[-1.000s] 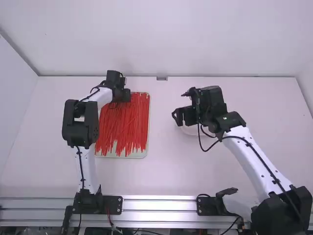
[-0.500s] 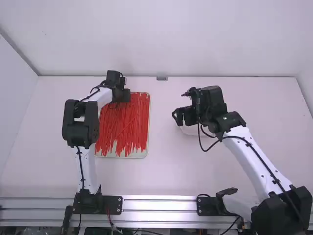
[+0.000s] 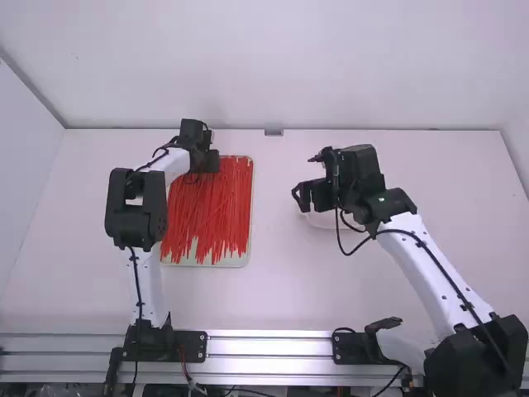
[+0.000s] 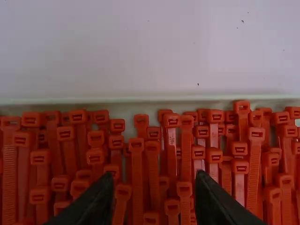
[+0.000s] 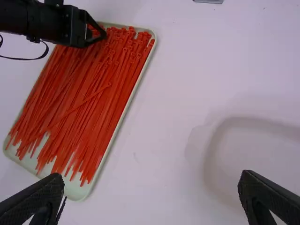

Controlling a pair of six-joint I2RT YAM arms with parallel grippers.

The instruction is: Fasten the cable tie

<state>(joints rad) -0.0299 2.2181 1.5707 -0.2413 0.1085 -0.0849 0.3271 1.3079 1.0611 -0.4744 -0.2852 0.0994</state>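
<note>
Left gripper (image 4: 153, 175) stays parted over the red cable ties (image 3: 211, 207); right gripper (image 5: 150, 178), spread wide, barely shifts.

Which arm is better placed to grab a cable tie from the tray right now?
Left. The left gripper sits open over the cable ties at the tray's far end, straddling their heads. The right gripper hangs open over bare table beside the tray.

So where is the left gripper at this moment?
In the high view the left gripper sits left of centre, over the far end of the tray, just above the heads of the red cable ties.
</note>
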